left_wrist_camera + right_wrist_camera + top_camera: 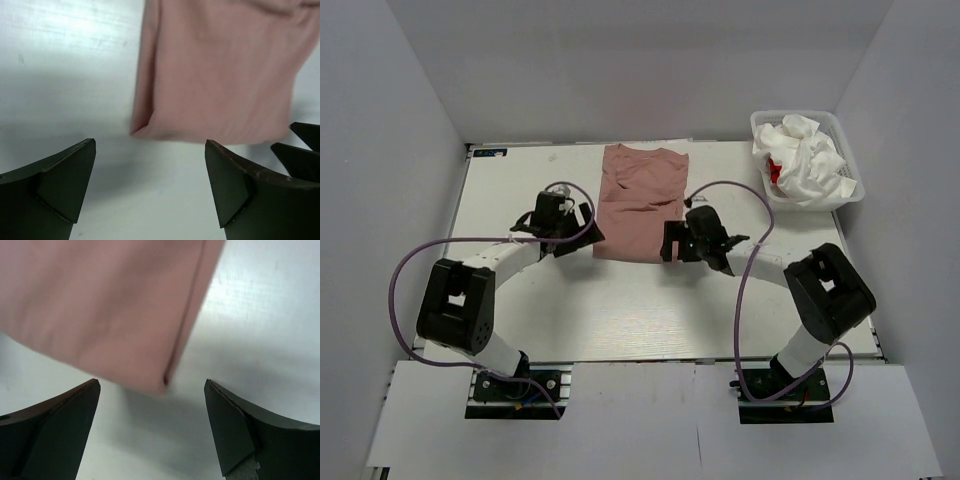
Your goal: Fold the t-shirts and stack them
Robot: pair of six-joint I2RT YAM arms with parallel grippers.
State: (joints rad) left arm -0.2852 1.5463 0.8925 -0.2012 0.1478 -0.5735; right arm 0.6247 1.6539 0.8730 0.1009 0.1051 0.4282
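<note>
**Left gripper (150, 142) and right gripper (152, 381) open at shirt's near edge**

Both black two-finger grippers hang low over the pale white table (620, 310), jaws spread wide and holding nothing. Each is just short of a near corner of the dusty-pink soft cloth t-shirt (640, 200). It lies mid-table, folded into a narrow rectangle, plain side up. At the far right, crumpled white t-shirts (810, 160), one with a red patch (776, 172), fill a white plastic lattice basket (852, 170).

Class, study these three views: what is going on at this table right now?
Two robot arms face a pink t-shirt lying partly folded on the table. The left claw and right claw are both open at its near corners, gripping nothing. White t-shirts sit crumpled in the basket at the far right.
</note>
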